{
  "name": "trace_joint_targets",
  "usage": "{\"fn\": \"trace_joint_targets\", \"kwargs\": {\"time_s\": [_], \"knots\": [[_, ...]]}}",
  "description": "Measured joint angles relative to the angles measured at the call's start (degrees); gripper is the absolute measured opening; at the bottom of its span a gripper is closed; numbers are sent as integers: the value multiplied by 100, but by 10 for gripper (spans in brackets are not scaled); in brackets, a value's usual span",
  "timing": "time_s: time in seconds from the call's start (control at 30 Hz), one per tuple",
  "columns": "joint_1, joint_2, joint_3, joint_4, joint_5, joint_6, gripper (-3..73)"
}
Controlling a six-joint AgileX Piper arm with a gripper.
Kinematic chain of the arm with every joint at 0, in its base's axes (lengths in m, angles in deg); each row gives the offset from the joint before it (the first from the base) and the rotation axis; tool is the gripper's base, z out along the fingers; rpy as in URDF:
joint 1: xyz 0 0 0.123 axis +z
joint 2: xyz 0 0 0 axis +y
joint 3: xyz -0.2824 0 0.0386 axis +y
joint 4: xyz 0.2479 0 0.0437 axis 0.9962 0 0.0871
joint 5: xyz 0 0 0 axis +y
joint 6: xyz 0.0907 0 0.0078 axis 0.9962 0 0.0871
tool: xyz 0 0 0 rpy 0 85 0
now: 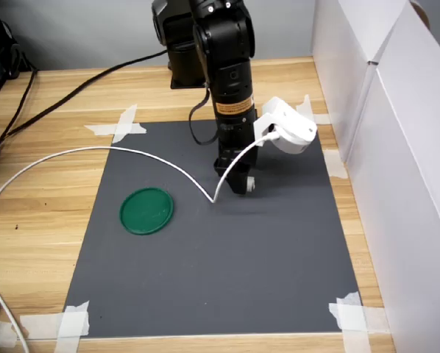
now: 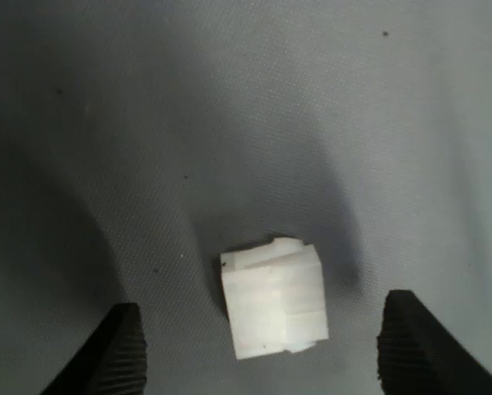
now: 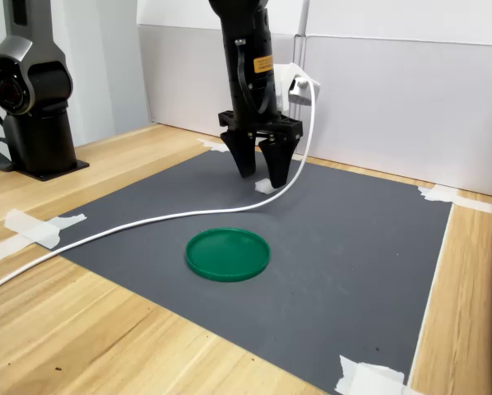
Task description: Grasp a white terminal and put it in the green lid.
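Grey mat (image 1: 227,265) taped on wooden table carries the green lid (image 1: 146,210) in the first exterior view; gripper (image 1: 242,187) lowered beside it, apart; wrist view: white terminal (image 2: 273,298) lies on the mat between spread fingers (image 2: 123,350), untouched; second exterior view: jaws parted over the terminal.

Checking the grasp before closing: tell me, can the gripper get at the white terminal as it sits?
Probably yes. In the wrist view the white terminal lies on the grey mat between the open gripper's fingertips, a gap on each side, nothing blocking it.
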Motion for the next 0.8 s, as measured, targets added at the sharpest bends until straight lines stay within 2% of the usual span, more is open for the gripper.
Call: {"fn": "trace_joint_targets", "kwargs": {"time_s": [0.5,0.63,0.8], "knots": [[0,148,0,10,-145,66,666],[0,159,0,18,-158,88,584],[0,177,0,18,-270,203,374]]}}
